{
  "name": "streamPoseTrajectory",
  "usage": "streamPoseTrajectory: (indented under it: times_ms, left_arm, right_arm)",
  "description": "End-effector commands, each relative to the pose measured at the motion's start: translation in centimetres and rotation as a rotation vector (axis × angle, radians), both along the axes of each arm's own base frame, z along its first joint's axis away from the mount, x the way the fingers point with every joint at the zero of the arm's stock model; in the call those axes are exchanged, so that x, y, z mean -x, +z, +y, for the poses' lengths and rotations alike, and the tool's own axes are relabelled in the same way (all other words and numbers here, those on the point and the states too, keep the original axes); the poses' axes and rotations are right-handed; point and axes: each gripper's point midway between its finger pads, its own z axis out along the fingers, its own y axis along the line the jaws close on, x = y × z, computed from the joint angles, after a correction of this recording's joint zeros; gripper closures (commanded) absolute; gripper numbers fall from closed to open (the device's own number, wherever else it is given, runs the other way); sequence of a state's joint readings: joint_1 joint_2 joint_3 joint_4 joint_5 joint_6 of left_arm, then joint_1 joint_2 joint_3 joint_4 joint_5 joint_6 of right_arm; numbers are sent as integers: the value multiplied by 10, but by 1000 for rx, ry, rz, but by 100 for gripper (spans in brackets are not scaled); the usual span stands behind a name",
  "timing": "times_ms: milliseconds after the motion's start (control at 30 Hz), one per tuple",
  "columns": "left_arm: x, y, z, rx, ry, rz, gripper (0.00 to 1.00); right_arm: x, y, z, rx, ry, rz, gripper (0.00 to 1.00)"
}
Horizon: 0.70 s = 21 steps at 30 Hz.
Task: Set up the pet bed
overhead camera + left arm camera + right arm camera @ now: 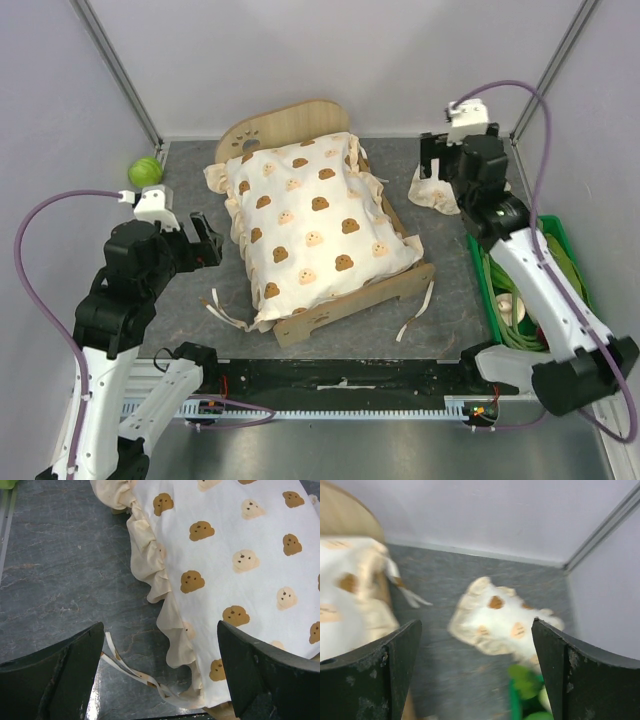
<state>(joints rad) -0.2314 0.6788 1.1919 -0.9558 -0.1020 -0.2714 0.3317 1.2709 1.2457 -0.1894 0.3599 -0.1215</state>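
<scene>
**Pillow of frilled bear-print cloth (432, 190) lay apart from the light-wood pet bed (285, 122), right claw nearest**

The pet bed, a small frame with a rounded headboard pierced by paw cutouts, stood at the middle of the grey table (180, 310). Its long axis ran on a slant, headboard at the far side, footboard toward the near right. One cream cushion printed with brown bears (315, 215) covered it from rail to rail, and loose ties (225, 310) trailed onto the table at the foot end.

The right claw (442, 170) hung over the far-right corner with its fingers spread wide and nothing between them. The pillow lay just under and ahead of it, to the right of the headboard and clear of the frame. The left claw (210, 243) was likewise spread and empty, just beside the bed's left long side, its wrist view looking onto the cushion's frill.

Judged from this, the pillow fell to the right arm, and it would need carrying leftward to the head end.

By count: one bed, one cushion, one pillow, one green ball (146, 171) at the far left, one green bin (560, 240) at the right.
</scene>
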Motion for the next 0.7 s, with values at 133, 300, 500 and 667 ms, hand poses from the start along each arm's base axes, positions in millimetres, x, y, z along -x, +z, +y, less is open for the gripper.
streamPoseTrajectory:
  times_ms: [133,300,500,667]
  left_arm:
    - [-9,1,-8,29,-18,4,0]
    - [-12,0,-14,57,-32,7,0]
    - [-13,-3,-17,77,-35,16,0]
    - [-12,-1,-14,70,-27,4,0]
  right_arm:
    - [145,-50,22,-955,-358,140,2]
    - [188,-81,47,-1165,-435,281,2]
    - [202,-119,80,-1231,-517,431,2]
    - [209,-134,101,-1310,-543,456,2]
